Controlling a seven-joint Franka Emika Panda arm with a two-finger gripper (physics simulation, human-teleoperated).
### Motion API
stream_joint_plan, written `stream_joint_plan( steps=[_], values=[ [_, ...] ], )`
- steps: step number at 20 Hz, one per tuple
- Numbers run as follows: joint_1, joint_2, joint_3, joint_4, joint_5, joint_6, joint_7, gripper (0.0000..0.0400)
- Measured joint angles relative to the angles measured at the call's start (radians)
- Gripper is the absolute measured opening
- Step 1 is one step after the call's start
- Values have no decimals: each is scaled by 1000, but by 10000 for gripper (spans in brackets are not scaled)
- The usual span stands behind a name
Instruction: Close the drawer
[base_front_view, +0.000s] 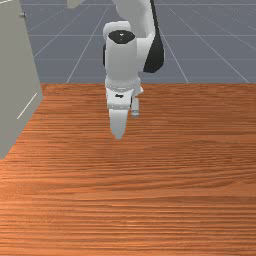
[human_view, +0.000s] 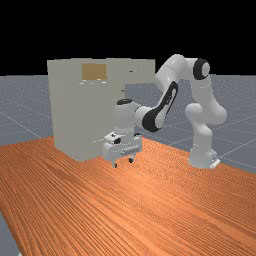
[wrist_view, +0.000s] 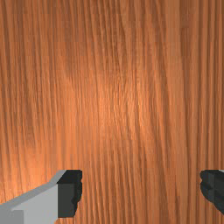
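Jutting from the upper part of the pale grey cabinet (human_view: 75, 110), the open drawer (human_view: 141, 72) sits at about twelve o'clock in the far view and points toward three o'clock, on the side of the arm's base (human_view: 201, 157). The cabinet stands at ten o'clock in both the front view and the far view; a tan panel (human_view: 94, 71) is set high on its face. The gripper (human_view: 123, 163) hangs near the far view's centre, above the orange-brown wood table (human_view: 150, 210), lower than the drawer and apart from it. In the wrist view its two dark fingertips (wrist_view: 70, 192) stand wide apart, with just bare wood grain beneath and between them and nothing clamped.
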Motion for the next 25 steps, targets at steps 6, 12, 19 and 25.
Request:
stream_joint_plan(
  steps=[6, 12, 19, 25],
  values=[
    [5, 83, -6, 140, 9, -60, 46, 20],
    [10, 102, -13, 324, 16, -251, 93, 1],
    [1, -509, -13, -457, -37, -84, 56, 0],
    [-206, -281, -268, -168, 72, -109, -1021, 0]
  ],
)
